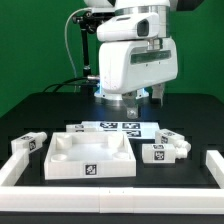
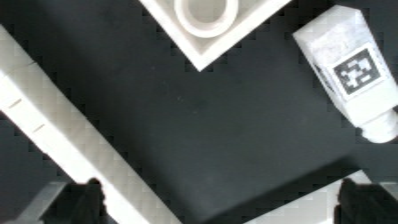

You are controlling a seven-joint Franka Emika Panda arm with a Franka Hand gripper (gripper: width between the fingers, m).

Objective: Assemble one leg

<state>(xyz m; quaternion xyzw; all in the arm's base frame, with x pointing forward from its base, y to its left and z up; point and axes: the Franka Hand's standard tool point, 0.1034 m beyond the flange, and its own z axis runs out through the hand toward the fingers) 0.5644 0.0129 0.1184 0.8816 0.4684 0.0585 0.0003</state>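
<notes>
In the exterior view, four small white legs with square tags lie on the black table: one (image 1: 30,143) to the left of the big square white tray (image 1: 62,163), two (image 1: 154,152) (image 1: 175,143) to its right and one behind it. My gripper (image 1: 124,102) hangs behind the tray, above the marker board (image 1: 113,127). In the wrist view my gripper (image 2: 228,197) is open and empty, with dark fingertips (image 2: 79,200) at the picture's edge. One tagged leg (image 2: 352,70) lies on the table, apart from the fingers. I cannot tell which leg it is.
A white corner with a round hole (image 2: 214,22) and a long white edge (image 2: 54,110) cross the wrist view. White border walls stand at the exterior view's left (image 1: 14,172), right (image 1: 214,164) and front (image 1: 110,196).
</notes>
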